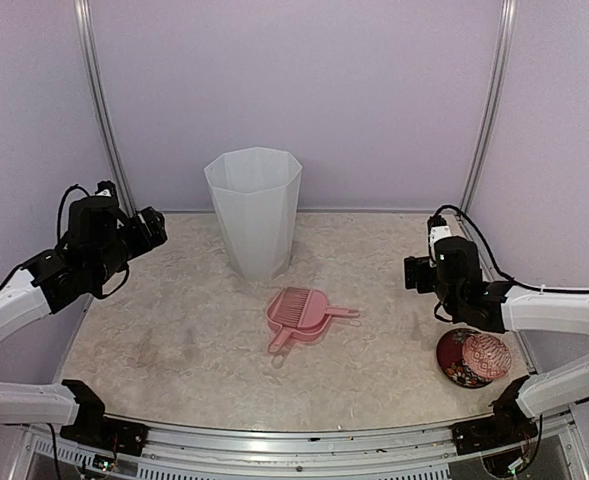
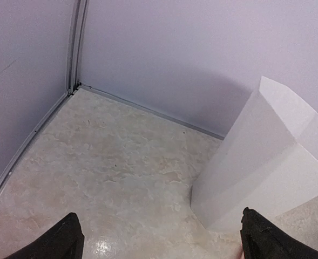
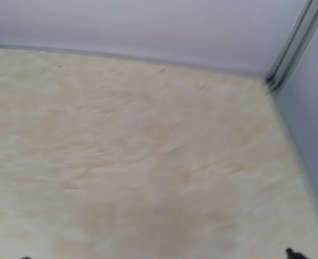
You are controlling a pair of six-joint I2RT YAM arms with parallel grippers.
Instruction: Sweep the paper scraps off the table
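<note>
Left gripper (image 1: 154,228) and right gripper (image 1: 414,272) both hang open and empty, above the left and right edges of the desk (image 1: 174,340). No paper scraps show anywhere on it. The pink dustpan (image 1: 299,312) lies mid-desk, handle toward the right edge, nearer the right gripper.

My right wrist view was blurred, fingertips (image 3: 290,252) cropped at six o'clock; in my left, the white bin (image 2: 266,162) was cropped at three.

I see the dustpan (image 1: 299,318) lying on the table (image 1: 174,345); the bin (image 1: 253,210) stands just behind it, the dish (image 1: 454,360) well to its right.
</note>
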